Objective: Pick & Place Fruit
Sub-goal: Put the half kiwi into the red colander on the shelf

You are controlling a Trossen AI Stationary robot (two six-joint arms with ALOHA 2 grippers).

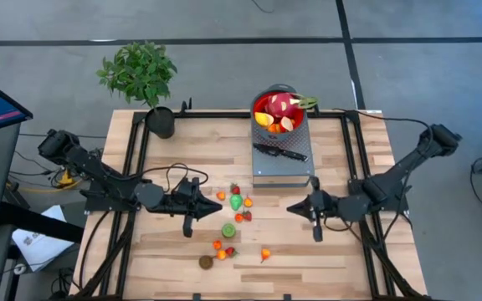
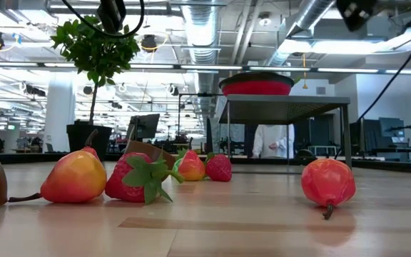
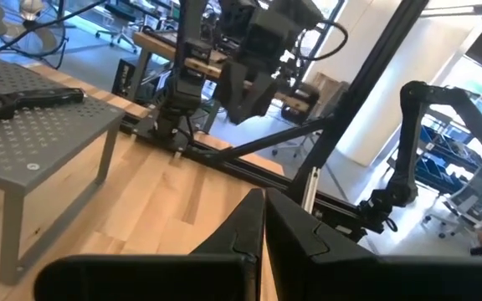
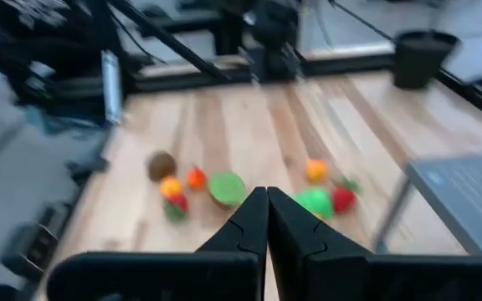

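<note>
Several small toy fruits lie loose on the wooden table between my two arms. Among them are a green one (image 1: 228, 230), a brown one (image 1: 206, 262) and an orange-red one (image 1: 265, 254). In the low view a pear (image 2: 73, 177), strawberries (image 2: 138, 178) and a red fruit (image 2: 328, 182) rest on the tabletop. More fruit, with the pink dragon fruit (image 1: 281, 104), fills the red bowl (image 1: 262, 102) on the grey stand (image 1: 283, 167). My left gripper (image 1: 216, 199) hovers shut to the left of the fruits. My right gripper (image 1: 294, 206) hovers shut to their right. Neither holds anything.
A black-handled knife (image 1: 281, 152) lies on the grey stand in front of the bowl. A potted plant (image 1: 159, 121) stands at the table's far left corner. Black rails (image 1: 132, 159) run along the table's left and right sides.
</note>
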